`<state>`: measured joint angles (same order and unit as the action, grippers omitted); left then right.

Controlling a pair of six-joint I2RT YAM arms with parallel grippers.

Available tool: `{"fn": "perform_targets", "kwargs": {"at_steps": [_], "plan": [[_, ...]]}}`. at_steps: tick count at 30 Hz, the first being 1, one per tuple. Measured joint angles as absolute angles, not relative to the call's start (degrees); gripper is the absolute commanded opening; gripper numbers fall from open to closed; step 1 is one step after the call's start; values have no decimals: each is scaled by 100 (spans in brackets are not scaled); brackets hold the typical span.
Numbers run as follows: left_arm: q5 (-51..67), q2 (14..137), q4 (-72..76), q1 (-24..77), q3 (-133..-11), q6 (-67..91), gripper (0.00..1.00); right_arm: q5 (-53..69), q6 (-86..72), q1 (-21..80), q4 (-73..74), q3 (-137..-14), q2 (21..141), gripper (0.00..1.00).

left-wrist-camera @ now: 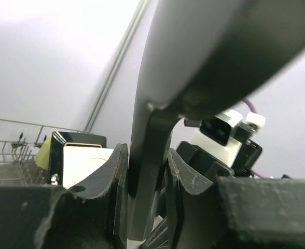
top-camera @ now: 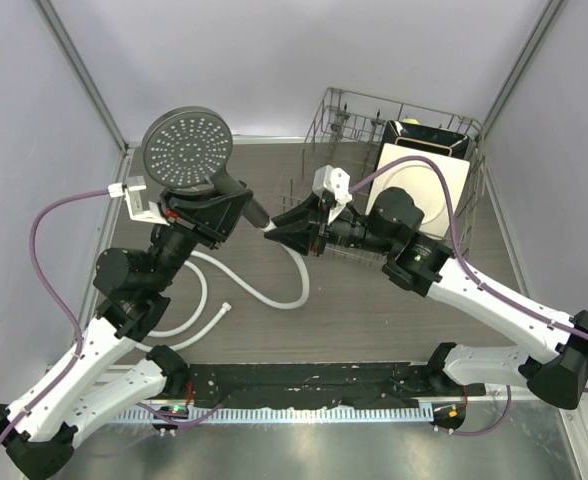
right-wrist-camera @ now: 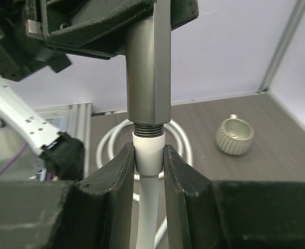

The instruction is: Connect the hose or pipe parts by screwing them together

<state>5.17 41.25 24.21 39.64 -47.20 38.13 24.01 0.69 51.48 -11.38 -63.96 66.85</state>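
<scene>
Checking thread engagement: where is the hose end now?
Right wrist view, centre: the hose end sits in the right gripper, directly under the threads of the shower head handle.

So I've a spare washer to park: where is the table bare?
The table is bare near-centre, between the hose loop, the right arm and the black front strip. A smaller patch lies between shower head and dish rack. Hose coils crowd the left.

You see both arms from above. Each wrist camera peers closely past its fingers at the shower head.
</scene>
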Motion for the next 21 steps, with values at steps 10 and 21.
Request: {"fn": "perform_targets", "kwargs": {"at_steps": [10,21], "plan": [[1721,4377,3428,3767,-4582,4147,0,4261,-1306,4720,-2018,-6283,6958,1],[2255,4547,4377,3618,-4298,4934,0,5518,-2764,4294,-3756,-5929,7253,1]]}}
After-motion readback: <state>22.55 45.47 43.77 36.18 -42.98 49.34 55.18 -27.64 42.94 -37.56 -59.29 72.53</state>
